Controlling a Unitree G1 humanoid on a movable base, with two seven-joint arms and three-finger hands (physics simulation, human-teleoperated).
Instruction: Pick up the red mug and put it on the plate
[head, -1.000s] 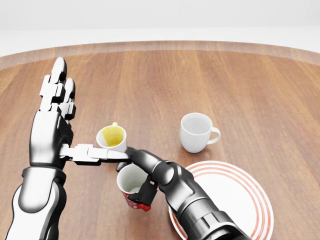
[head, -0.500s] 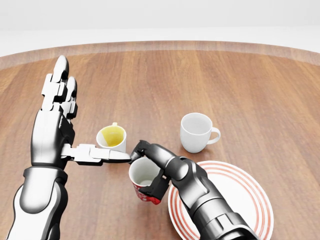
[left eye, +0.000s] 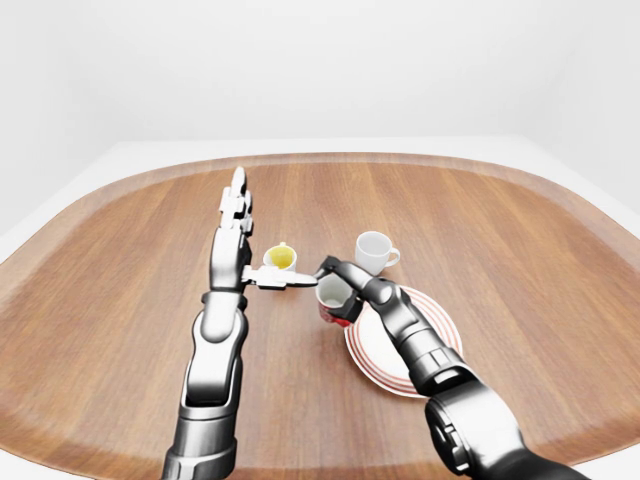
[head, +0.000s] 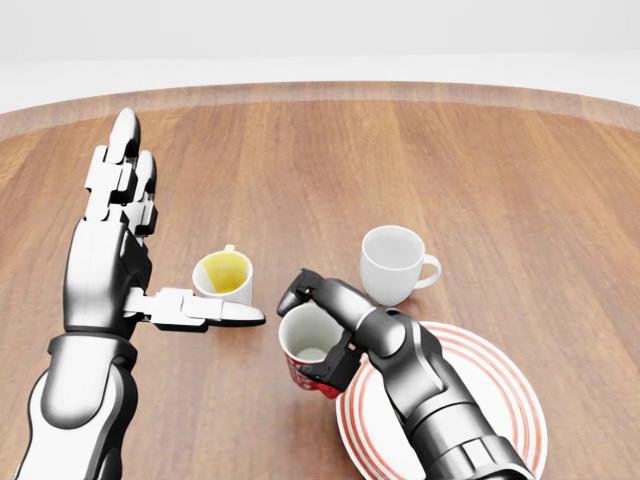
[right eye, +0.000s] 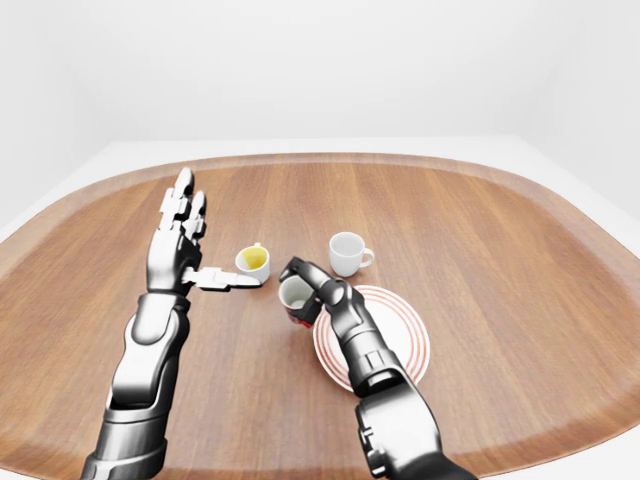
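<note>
My right hand (head: 318, 335) is clamped round the red mug (head: 306, 352), just left of the plate (head: 505, 400) rim, apparently clear of the surface (head: 500, 180). Left hand (head: 125, 240) splayed flat, empty, beside the yellow mug (head: 223, 274). I'd carry rightward, keep it upright, clear the rim, lower at plate centre.
</note>
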